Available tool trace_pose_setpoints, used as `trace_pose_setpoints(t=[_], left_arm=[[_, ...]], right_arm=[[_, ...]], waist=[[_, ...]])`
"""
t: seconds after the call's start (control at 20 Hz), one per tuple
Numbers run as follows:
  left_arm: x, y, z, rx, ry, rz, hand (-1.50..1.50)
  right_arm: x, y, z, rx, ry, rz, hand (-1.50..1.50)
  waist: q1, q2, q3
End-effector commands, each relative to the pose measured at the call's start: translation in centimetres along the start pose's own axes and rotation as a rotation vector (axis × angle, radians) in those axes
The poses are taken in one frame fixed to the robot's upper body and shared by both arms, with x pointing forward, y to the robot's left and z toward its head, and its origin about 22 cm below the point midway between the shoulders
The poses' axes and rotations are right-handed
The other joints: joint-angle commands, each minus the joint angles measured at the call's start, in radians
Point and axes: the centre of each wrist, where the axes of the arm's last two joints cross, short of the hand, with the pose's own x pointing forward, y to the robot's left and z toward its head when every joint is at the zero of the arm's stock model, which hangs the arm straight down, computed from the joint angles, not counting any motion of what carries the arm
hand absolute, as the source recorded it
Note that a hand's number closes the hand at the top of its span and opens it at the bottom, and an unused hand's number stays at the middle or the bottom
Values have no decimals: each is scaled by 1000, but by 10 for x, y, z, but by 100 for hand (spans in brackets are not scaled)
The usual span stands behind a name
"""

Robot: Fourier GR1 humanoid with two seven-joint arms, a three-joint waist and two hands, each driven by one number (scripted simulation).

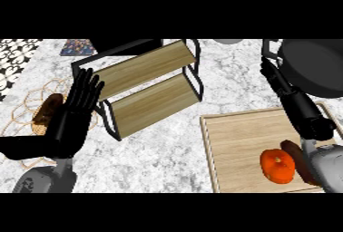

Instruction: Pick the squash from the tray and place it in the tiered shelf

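An orange squash (pixel 276 166) lies on the wooden tray (pixel 234 136) at the lower right. Beside it, on its right, a brown oblong item (pixel 295 156) is partly hidden by my right forearm. My right hand (pixel 299 108) is open, with straight fingers pointing away over the tray's far right edge; it is beyond the squash and does not touch it. The tiered shelf (pixel 147 86), a black frame with two wooden boards, stands at the centre left with both boards bare. My left hand (pixel 72 115) rests open, fingers up, just left of the shelf.
A wire basket (pixel 26 106) holding a brown loaf (pixel 47 108) sits at the left, partly behind my left hand. A dark round pan (pixel 315 63) stands at the back right, close to my right hand's fingertips. Marble counter shows between the shelf and the tray.
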Motion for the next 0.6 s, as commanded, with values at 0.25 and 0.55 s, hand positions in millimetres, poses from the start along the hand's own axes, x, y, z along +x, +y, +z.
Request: trace_pose_setpoints(t=[0.25,0.55], left_arm=[[-27,61,51,113,321,-332,0],[-38,54,92,94,452,-339,0]], right_arm=[[-23,-122,60,-428,589,474,-150],[-36,-126,86,-626,812,356,-150]], waist=[[-126,39,-39],[-117,33,-32]])
